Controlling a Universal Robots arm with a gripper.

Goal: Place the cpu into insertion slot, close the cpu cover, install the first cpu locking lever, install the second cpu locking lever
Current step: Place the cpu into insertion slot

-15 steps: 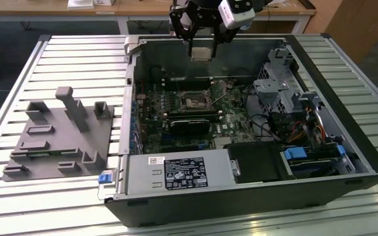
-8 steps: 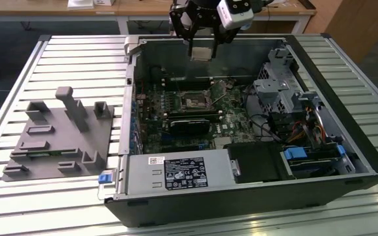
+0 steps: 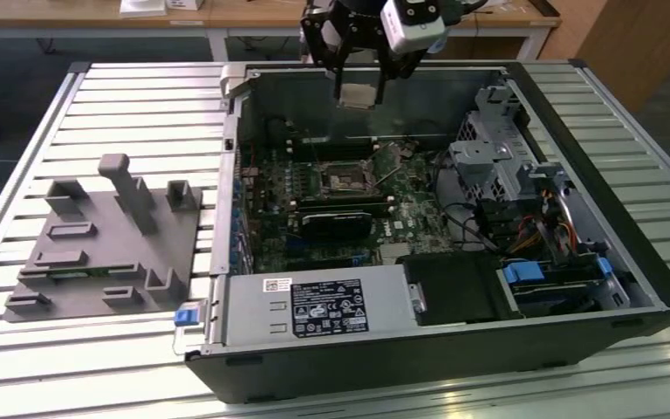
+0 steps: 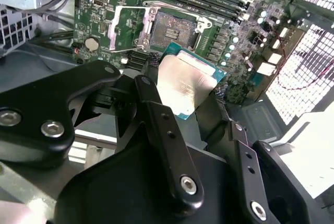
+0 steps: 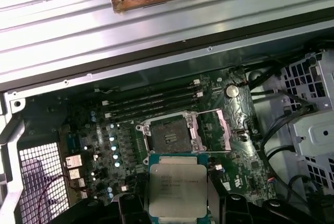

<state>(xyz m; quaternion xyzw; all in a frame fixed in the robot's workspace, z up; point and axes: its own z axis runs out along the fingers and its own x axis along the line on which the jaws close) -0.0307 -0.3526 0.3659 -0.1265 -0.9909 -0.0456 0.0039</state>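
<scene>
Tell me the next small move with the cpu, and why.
Probably lower the hand toward the slot, lining the cpu up over it. The hand grips the cpu up near the rim of the case, well clear of the slot, which lies open and empty with the cover swung aside.

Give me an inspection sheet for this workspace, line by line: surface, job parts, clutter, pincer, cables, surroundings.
Surface: slatted metal table, carrying an open computer case.
Job's things: chip held above the board, not seated; socket empty; cover flipped open beside it.
Clutter: grey holder block beside the case, on the exterior view's left.
Pincer: pincer shut on the chip.
Cables: coloured wire bundle inside the case, away from the socket.
Surroundings: wooden desks behind the table.
</scene>
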